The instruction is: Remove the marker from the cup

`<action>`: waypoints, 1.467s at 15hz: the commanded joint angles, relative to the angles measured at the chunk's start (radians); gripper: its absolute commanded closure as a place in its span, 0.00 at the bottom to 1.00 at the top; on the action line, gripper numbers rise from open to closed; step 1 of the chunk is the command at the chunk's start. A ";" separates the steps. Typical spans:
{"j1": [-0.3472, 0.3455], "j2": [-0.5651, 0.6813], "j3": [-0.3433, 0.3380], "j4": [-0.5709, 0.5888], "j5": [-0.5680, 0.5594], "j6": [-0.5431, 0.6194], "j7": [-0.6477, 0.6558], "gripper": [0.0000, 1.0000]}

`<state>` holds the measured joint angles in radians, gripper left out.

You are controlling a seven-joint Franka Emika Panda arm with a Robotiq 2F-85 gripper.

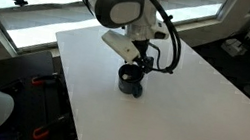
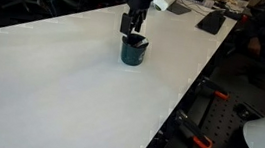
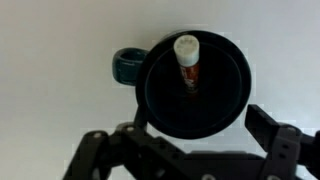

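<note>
**Gripper (image 3: 195, 128) released above the cup (image 3: 193, 85); marker (image 3: 187, 62) not yet gripped.**

Observed: the cup sits upright on the white table (image 1: 199, 112), in its far half and well clear of the side edges and corners in both exterior views. It is a dark, glossy round mug with a looped handle (image 3: 128, 65) on one side. The marker stands inside it, leaning on the inner wall, with a pale rounded end uppermost and a reddish-orange barrel below. The fingers (image 3: 280, 140) are spread wide and hold nothing. Judgement: the arm hangs straight over the rim so that the jaws can drop either side of the protruding end. The slim, smooth barrel offers little purchase, and a pinch placed off-centre could tip the light cup.
</note>
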<state>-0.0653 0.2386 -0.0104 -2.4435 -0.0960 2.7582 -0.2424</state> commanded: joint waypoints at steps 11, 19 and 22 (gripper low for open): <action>0.015 -0.019 0.000 0.031 0.004 -0.127 0.051 0.00; 0.015 -0.013 -0.006 0.038 -0.002 -0.129 0.057 0.39; 0.016 -0.002 -0.015 0.037 -0.012 -0.132 0.079 0.25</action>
<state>-0.0616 0.2391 -0.0118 -2.4063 -0.0925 2.6433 -0.2076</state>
